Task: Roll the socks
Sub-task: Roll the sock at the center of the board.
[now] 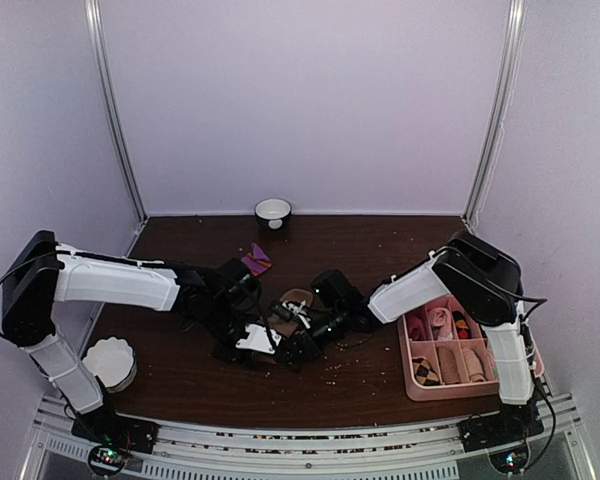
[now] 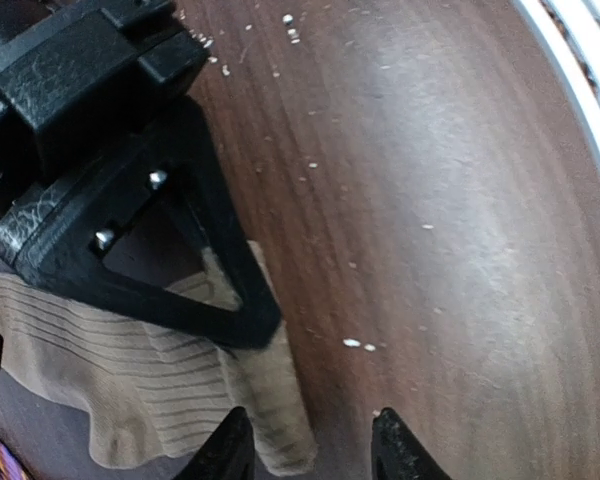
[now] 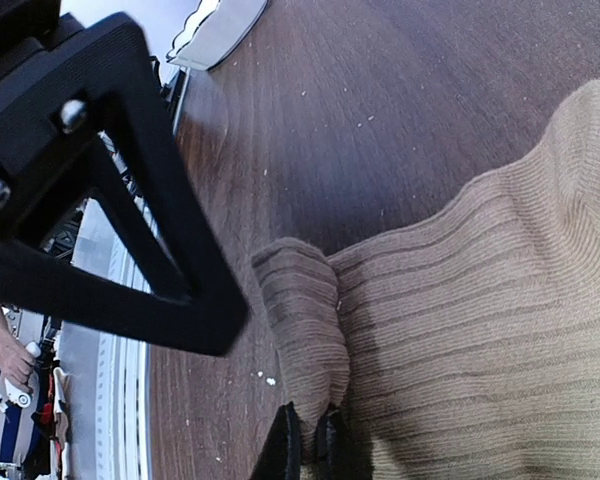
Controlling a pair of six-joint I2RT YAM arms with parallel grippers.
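Left gripper (image 2: 310, 455): I see its jaws standing apart low over the tabletop (image 1: 380, 250), with bare wood showing between them. The rolled edge of the tan sock lies against the inner side of one fingertip, and nothing is clamped.
Right gripper (image 3: 307, 448): closed. My wrist view has the two fingertips pinched together on the folded end of the tan sock.
Tan sock (image 3: 460, 300): flat on the tabletop near the middle, between the two arms. One edge is turned over into a short thick roll, and the ribbed body spreads away from it.
Dark red sock (image 1: 257, 260): lies by itself behind the grippers, toward the back of the tabletop. Its purple part faces up and neither arm touches it.
Grippers together: they meet nose to nose over the tan sock, each one filling the other's wrist view.
Pink tray (image 1: 416, 385): at the right, beside the right arm, with small rolled items in its compartments.
White bowl (image 1: 273, 211): at the back edge, against the wall.
White fluted dish (image 1: 110, 362): at the near left, by the left arm's base.
Tabletop surface: dark wood, with pale crumbs scattered over it.
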